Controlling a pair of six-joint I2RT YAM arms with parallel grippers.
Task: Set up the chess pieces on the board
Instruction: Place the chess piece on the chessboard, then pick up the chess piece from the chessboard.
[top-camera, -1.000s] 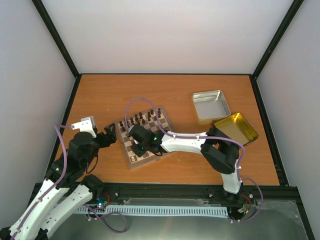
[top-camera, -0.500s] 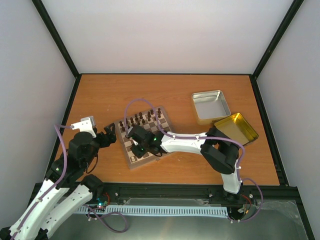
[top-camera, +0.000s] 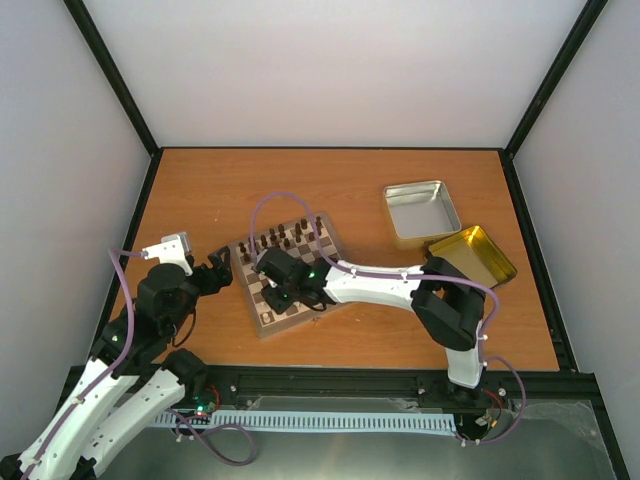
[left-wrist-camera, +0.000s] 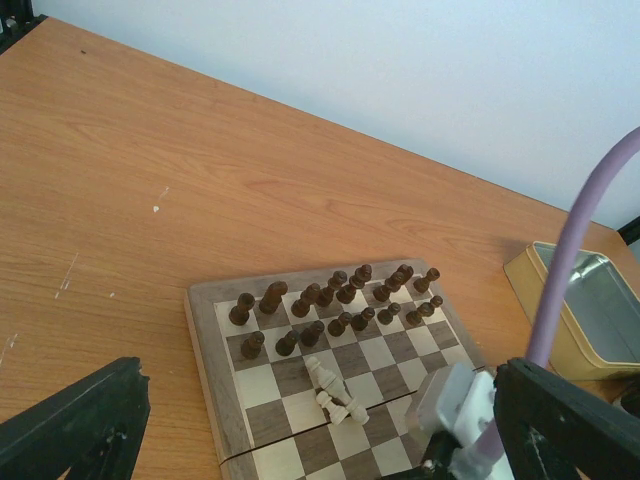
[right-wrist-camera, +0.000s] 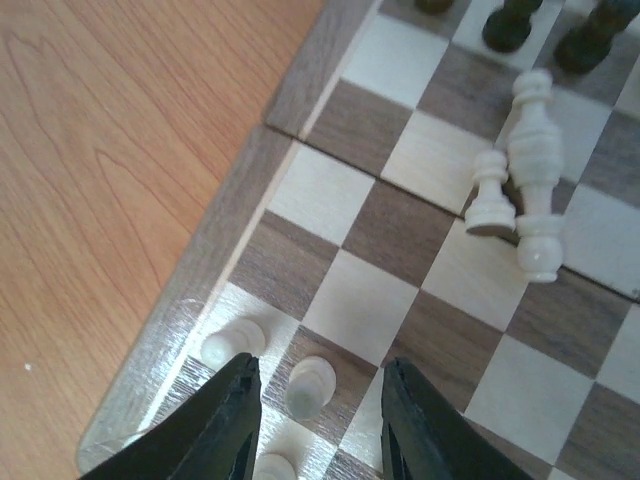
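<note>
Note the left end effector (top-camera: 222, 270) spread wide on nothing, the board (top-camera: 262, 322) just beyond its tips. See the right end effector (right-wrist-camera: 318, 380) parted around an upright pale pawn (right-wrist-camera: 311, 388), not pinching it, more pawns (right-wrist-camera: 235, 345) beside one finger. Beware clipping and toppling these when lifting away. Further ahead, tipped pale pieces (right-wrist-camera: 530, 150) lying flat. Underneath, smooth orange wood desk (right-wrist-camera: 120, 150); around, white walls (top-camera: 330, 70).

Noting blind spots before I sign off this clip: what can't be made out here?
- Top view: the right arm covers the near half of the board; the dark pieces are too small to name.
- Right wrist view: one cream piece is cut by the bottom edge.
- Left wrist view: the board's near rows are cut off by the bottom edge and the right arm.
</note>
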